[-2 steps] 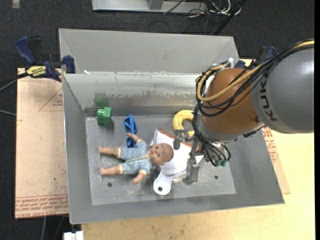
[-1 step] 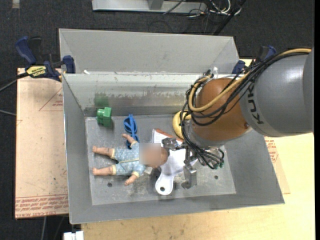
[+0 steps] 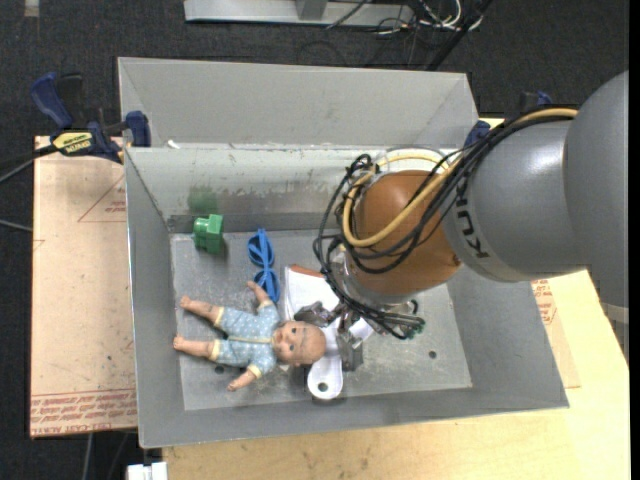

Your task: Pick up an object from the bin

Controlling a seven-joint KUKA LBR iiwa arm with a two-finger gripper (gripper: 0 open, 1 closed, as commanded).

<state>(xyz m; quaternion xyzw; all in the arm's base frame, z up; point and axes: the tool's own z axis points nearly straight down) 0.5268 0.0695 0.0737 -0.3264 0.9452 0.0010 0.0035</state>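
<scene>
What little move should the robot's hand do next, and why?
Probably dip a bit lower, straight down. The hand hangs next to the doll, by its head, and just above a small white piece, so that piece looks like the nearest thing to grab. The blue toy and the green block lie farther off.

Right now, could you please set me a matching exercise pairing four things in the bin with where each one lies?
Things
1. baby doll
2. green block
3. blue toy glasses
4. white round piece

Places
A. far left corner of the bin floor
B. by the near wall, next to the gripper
C. stretched across the floor's left half, head toward the gripper
D. just beyond the doll, right of the green block

Pairs: 1-C, 2-A, 3-D, 4-B
</scene>
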